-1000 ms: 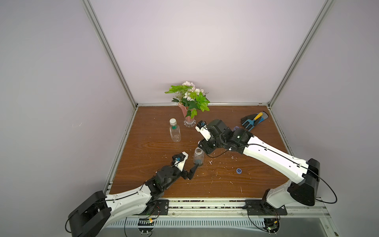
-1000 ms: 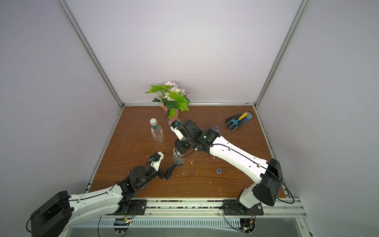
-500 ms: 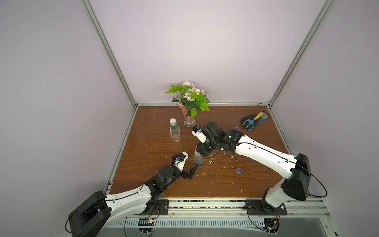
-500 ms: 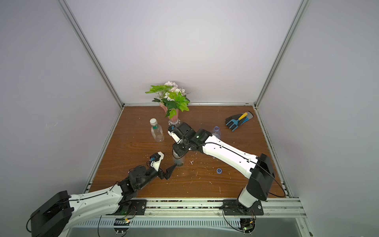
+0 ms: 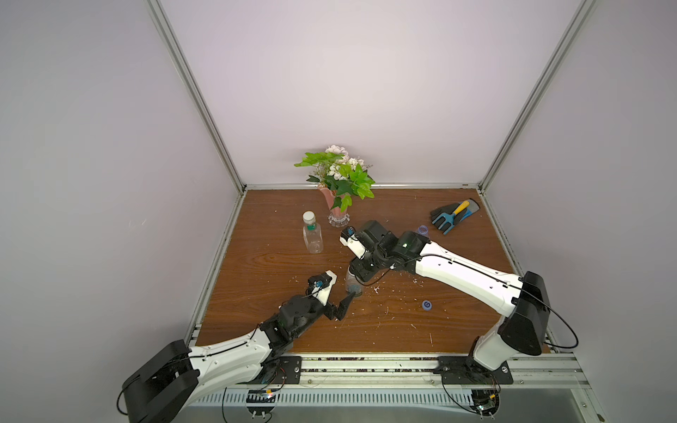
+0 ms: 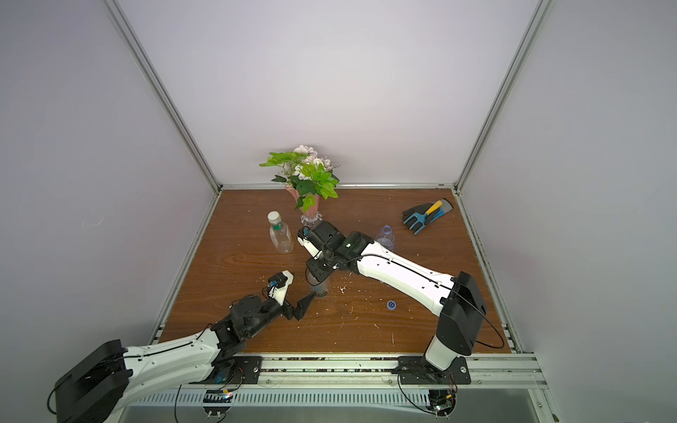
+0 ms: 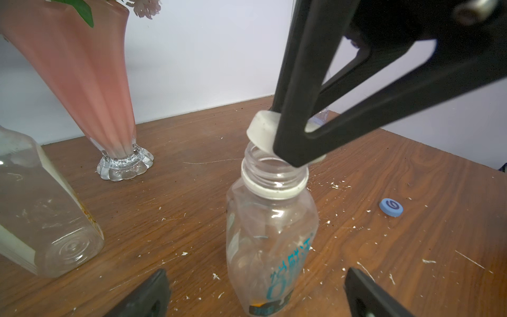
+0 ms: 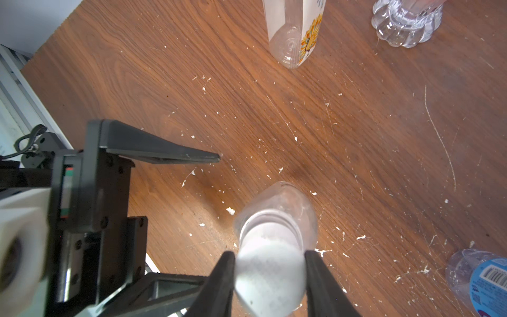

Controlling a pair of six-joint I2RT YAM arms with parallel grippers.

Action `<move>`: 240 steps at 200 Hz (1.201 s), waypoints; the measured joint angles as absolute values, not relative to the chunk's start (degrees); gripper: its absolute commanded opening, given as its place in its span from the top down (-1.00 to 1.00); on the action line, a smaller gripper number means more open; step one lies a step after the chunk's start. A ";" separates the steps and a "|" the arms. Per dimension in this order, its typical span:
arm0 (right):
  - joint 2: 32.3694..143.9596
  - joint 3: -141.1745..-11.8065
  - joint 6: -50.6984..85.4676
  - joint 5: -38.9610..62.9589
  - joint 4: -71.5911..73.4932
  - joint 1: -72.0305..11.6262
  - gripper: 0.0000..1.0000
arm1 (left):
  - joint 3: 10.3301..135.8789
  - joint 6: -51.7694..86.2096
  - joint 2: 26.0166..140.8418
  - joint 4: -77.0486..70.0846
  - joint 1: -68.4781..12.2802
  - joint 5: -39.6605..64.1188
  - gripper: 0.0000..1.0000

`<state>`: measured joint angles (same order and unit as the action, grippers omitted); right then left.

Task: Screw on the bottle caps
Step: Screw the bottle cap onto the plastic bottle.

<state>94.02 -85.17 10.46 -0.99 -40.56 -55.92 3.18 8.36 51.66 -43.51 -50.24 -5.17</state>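
You have three bottles and three caps. The square bottle [image 5: 312,240] at 10 o'clock wears the fitted white cap [image 5: 309,216]. The blue-labelled bottle [image 6: 385,240] stands at 2 o'clock, and the dented bottle [image 7: 270,233] stands near centre. Your right hand [image 8: 270,263] is clenched on the loose white cap [image 7: 262,130], tilted over the dented bottle's open mouth. Your left hand [image 5: 340,305] is released, with a finger on either side of that bottle's body. The blue cap [image 5: 426,304] lies at 4 o'clock. There is one vase [image 5: 331,199] at 12 and one glove [image 5: 448,219] at 2. The wood desk [image 5: 256,263] is flecked white, with pale walls [image 5: 348,91] on three sides. Bare wood runs along the 6 o'clock edge.
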 measured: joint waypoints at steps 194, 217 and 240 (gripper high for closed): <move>95.59 -87.42 8.93 -1.78 -41.47 -56.51 0.32 | 3.18 8.34 52.58 -43.53 -50.24 -5.17 -0.99; 96.09 -87.85 8.60 -2.90 -41.47 -56.58 0.32 | 3.18 8.34 52.69 -43.51 -50.24 -5.17 -0.99; 96.16 -88.23 8.29 -3.51 -42.09 -56.69 0.33 | 3.18 8.34 52.84 -43.53 -50.24 -5.17 -0.99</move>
<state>96.16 -88.23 8.29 -3.51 -42.09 -56.69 3.18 8.34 52.84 -43.53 -50.24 -5.17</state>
